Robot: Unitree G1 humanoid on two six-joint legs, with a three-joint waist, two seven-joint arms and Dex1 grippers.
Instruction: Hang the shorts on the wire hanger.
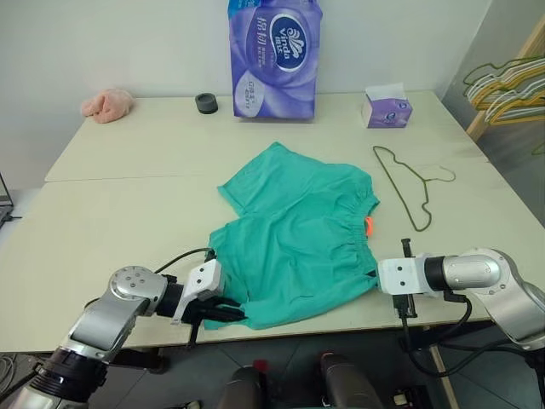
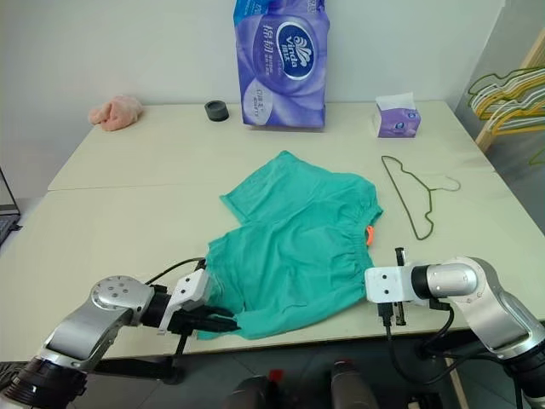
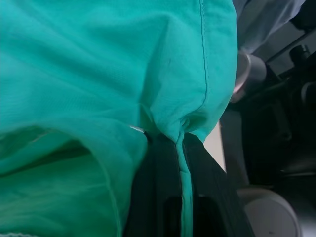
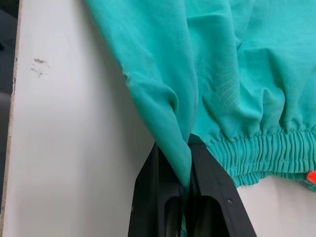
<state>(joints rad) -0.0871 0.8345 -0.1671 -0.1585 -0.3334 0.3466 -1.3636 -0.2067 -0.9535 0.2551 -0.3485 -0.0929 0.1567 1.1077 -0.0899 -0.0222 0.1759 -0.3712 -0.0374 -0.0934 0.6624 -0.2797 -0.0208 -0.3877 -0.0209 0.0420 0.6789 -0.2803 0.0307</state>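
Left eye view shows both sets of jaws clamped on the shorts (image 1: 298, 243), left gripper (image 1: 223, 313) and right gripper (image 1: 375, 279) at the near corners, spreading them on the bench (image 1: 128, 170); the wire hanger (image 1: 409, 187) lies far right.

Two pale cream tables (image 1: 128, 213) stood pushed together, a seam running between them. Plain white wall (image 1: 111, 43) behind, evenly lit, no hard shadows. Against the wall stood a tall purple tissue pack (image 1: 274, 58); near it a small dark roll (image 1: 206, 103), a purple tissue box (image 1: 387, 108) and a pink cloth lump (image 1: 107, 105) at the far left corner. A wooden rack (image 2: 515, 94) at the right held yellow and white hangers (image 1: 507, 85). Grey floor (image 1: 519, 162) lay beyond.
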